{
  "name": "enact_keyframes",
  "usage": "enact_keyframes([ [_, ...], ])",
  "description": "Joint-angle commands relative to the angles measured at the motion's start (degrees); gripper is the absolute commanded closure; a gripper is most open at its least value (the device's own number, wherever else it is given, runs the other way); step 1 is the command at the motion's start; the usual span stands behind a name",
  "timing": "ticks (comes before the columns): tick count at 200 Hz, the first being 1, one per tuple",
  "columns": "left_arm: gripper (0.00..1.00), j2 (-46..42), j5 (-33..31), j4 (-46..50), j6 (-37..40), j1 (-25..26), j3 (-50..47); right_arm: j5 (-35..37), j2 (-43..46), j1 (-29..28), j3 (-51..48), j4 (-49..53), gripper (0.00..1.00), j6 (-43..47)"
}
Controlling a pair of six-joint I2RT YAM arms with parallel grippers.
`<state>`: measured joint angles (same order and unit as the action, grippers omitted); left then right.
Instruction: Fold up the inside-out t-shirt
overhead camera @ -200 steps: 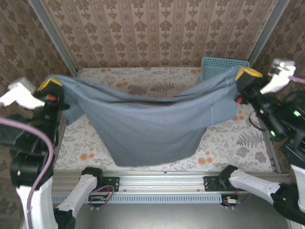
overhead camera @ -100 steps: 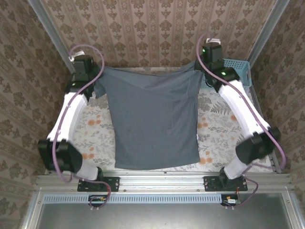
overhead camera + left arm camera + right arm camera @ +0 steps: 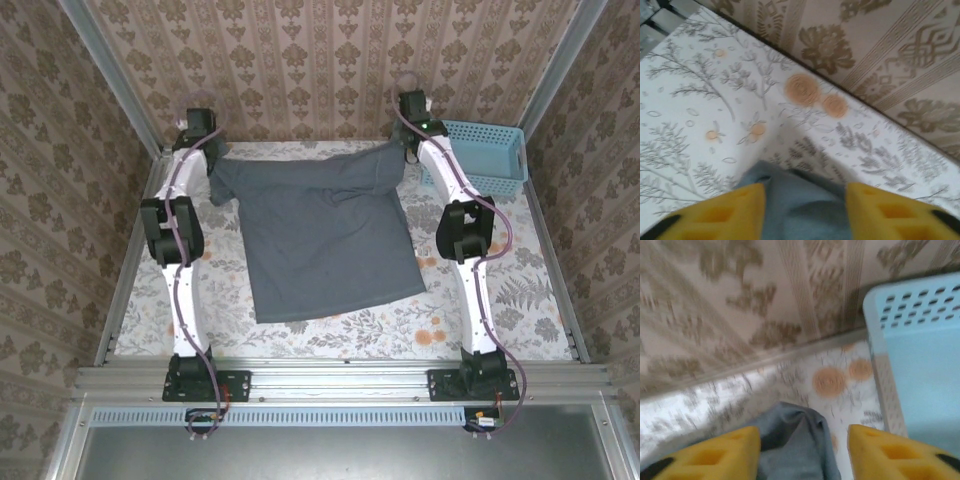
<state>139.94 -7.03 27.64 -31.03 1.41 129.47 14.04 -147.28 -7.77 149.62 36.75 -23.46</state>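
In the overhead view the left arm [image 3: 172, 232] reaches straight out from its base at about 7 o'clock to the far edge of the bench [image 3: 505, 290], ending at about 11 o'clock beside the patterned wall [image 3: 320, 60]. From its wrist, the left hand [image 3: 804, 194] hangs with its yellow fingers [image 3: 735, 210] spread wide. A corner of grey fabric lies loose on the flowered cloth between them, pinched by neither finger. The inside-out t-shirt [image 3: 325, 240] lies spread on the middle of the bench, shoulders toward 12 o'clock and hem toward 6 o'clock. Its top edge is rumpled into folds and its hem is slanted, lower at the left than at the right. The right arm [image 3: 465, 235] stretches out likewise to about 1 o'clock. From its wrist, the right hand [image 3: 804, 434] is also spread, its fingers [image 3: 880, 452] apart around a small raised bunch of the shirt without clamping it. At 2 o'clock, in the far right corner and just beside that hand, stands a light blue perforated basket [image 3: 483, 150], apart from the shirt.
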Motion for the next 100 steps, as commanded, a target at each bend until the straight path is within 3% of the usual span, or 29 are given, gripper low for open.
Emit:
enact_keyframes([
  [1, 0.42, 1.99, 0.88, 11.38, 0.5, -0.68, 10.53, -1.51, -0.98, 0.95, 7.74, 6.11, 0.32, -0.07],
  [13, 0.32, 1.57, 0.21, 15.12, 0.87, -1.03, 12.52, -2.35, 0.62, 1.11, 6.66, 7.17, 0.28, 0.47],
  [30, 0.26, -3.29, -1.14, 17.59, 0.51, -0.58, 8.16, -4.25, 5.3, 0.84, 0.85, 8.67, 0.26, 1.44],
  [62, 0.17, -20.15, 0.95, 9.78, -1.89, 2.26, -16.22, -7.5, 20.63, -1.15, -24.12, 1.58, 0.24, 2.38],
  [100, 0.12, -36.81, 2.41, 2.8, -6.74, 6.83, -41.62, -11.77, 37.75, -3.35, -51.1, -5.52, 0.24, -2.63],
])
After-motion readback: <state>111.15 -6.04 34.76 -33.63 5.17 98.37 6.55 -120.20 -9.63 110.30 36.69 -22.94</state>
